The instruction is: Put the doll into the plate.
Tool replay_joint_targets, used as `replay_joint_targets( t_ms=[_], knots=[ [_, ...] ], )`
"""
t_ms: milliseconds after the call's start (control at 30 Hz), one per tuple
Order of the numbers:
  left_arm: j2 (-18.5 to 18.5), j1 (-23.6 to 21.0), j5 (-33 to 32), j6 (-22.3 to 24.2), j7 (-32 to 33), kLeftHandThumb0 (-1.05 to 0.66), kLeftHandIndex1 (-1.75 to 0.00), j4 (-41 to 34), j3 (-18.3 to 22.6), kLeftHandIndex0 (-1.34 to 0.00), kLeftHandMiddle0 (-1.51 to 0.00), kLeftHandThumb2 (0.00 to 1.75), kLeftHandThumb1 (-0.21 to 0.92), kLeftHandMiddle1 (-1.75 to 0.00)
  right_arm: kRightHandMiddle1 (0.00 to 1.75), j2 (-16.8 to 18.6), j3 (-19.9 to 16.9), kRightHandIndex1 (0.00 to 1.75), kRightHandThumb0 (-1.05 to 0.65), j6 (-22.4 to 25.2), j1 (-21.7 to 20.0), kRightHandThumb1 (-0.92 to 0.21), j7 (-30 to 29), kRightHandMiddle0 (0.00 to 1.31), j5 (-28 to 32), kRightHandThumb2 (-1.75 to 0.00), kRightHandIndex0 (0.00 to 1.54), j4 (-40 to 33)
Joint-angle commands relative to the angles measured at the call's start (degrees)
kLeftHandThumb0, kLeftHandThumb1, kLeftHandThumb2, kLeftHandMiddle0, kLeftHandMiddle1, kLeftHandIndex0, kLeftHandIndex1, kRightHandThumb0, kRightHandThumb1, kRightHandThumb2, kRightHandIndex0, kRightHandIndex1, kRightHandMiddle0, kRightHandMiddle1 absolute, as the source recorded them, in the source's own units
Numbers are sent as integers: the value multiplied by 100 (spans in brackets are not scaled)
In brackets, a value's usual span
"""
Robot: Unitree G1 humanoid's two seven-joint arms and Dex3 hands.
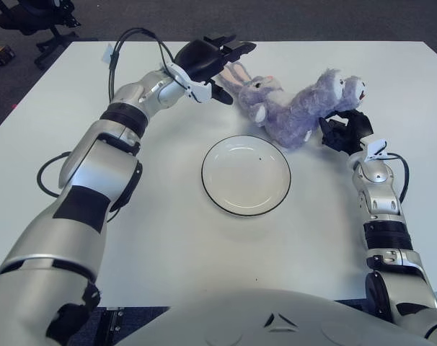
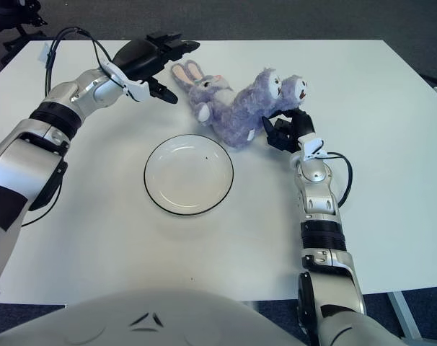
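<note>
A purple plush rabbit doll [image 1: 290, 108] is seen lying on its side on the white surface [image 1: 204, 245], just beyond the plate [image 1: 246, 175] and slightly to its right. Its long pink-lined ears are pointed away from the plate toward the left, and its feet are raised at the right end. The plate is round and white with a thin dark rim, lies flat and holds nothing. Doll and plate are close but not touching.

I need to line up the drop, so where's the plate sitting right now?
The black-rimmed white plate sits mid-table, just in front of the purple plush bunny, between the left hand reaching toward the bunny's ears and the right hand beside its feet.
</note>
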Motion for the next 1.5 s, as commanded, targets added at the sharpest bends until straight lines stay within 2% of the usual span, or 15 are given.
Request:
replay_joint_targets(
  t_ms=[0,333,600,700,1033,1467],
  knots=[
    [-105,-216,84,-5,-81,-50,-2,143,-151,-19,-15,0,79,0,164,21,1,175,-38,43,27,-68,2,43,20,-75,86,-98],
    [-317,-560,303,-59,-403,-49,-3,326,-601,-21,-17,0,78,-1,164,47,20,175,-38,38,38,-69,-5,43,20,-75,85,-111],
    [-423,-733,492,-118,-320,-48,-6,453,-867,-31,-30,0,79,-3,164,67,23,175,-38,27,50,-69,-13,43,20,-74,85,-127],
    [-452,-759,501,-134,-296,-49,-6,500,-901,-34,-35,0,80,-3,164,72,25,175,-38,27,50,-69,-17,43,19,-74,85,-130],
    [-659,-889,433,-220,-548,-53,-5,760,-949,-37,-39,0,81,-2,164,107,17,175,-38,17,59,-69,-55,43,24,-74,84,-161],
    [-882,-908,269,-39,-1061,-56,-7,863,-831,-42,-51,1,83,-6,165,406,-112,175,-38,-323,79,-68,-440,42,76,-76,85,-176]
  ],
)
